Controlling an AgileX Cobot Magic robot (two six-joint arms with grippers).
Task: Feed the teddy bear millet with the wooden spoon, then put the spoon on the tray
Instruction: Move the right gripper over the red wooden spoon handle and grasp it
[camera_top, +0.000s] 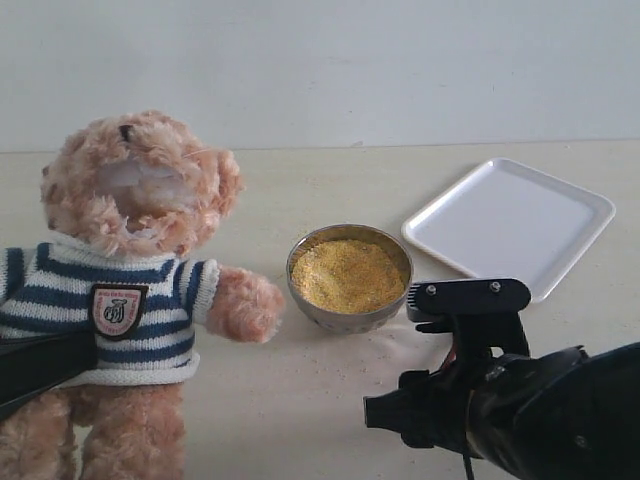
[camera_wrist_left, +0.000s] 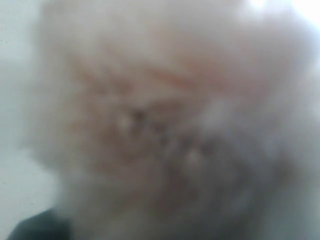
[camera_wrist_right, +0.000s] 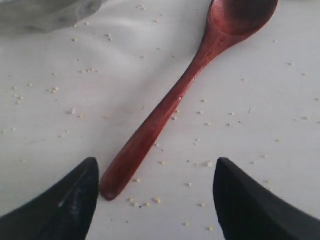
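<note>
Spoon (camera_wrist_right: 170, 100): flat on the table (camera_wrist_right: 65, 125) beside the bowl (camera_top: 345, 318), handle end between the parted fingers of the right gripper (camera_wrist_right: 156, 167).
Millet (camera_top: 348, 274): heaped in the bowl, stray grains around the spoon.
Left gripper (camera_top: 60, 362): against the bear (camera_top: 140, 190); grip cannot be told.

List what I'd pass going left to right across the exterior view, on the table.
teddy bear → bowl of millet → tray. The right claw overlaps the tray's span, so I leave it out.
</note>
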